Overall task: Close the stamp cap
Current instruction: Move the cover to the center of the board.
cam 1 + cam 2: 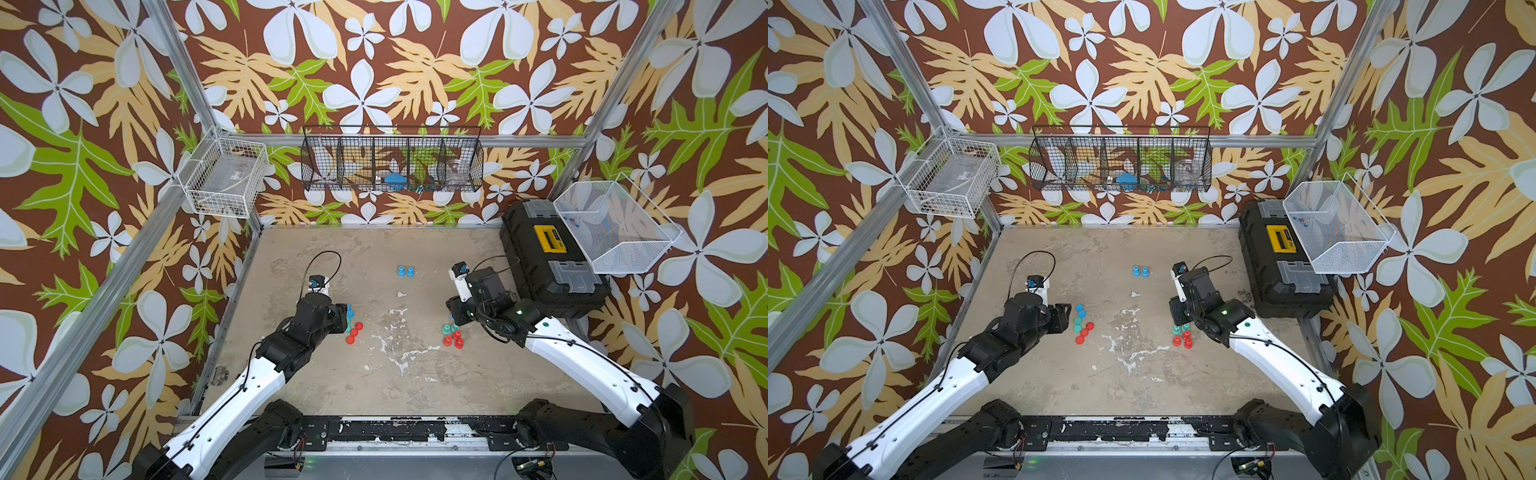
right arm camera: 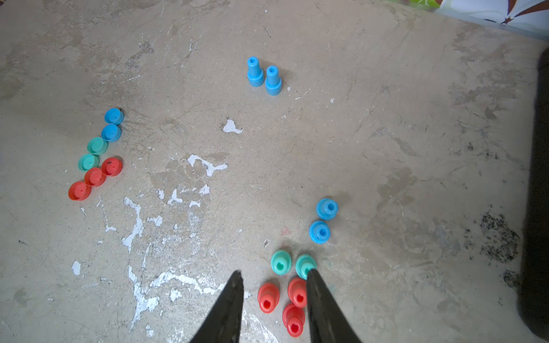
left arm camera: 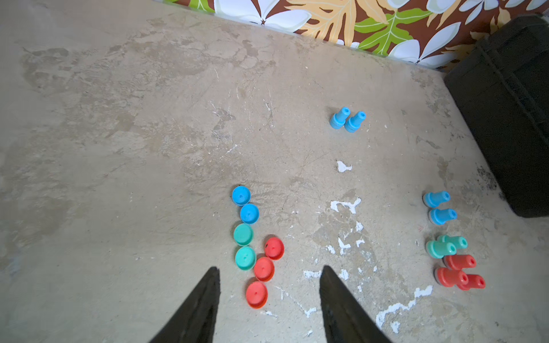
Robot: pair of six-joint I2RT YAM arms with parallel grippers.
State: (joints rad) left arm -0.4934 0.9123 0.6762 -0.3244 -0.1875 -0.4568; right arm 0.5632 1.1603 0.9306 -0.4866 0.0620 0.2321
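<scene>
Several loose caps, blue, teal and red, lie in a cluster on the table's left. Several uncapped stamps in the same colours stand in a group on the right. Two blue stamps with caps on stand at the back middle. My left gripper hangs open above the red caps, holding nothing. My right gripper is open above the red and teal stamps with nothing gripped; one fingertip overlaps a teal stamp in the wrist view.
A black toolbox stands at the right back of the table, with a white mesh basket above it. A black wire basket hangs on the back wall and a white wire basket at the left.
</scene>
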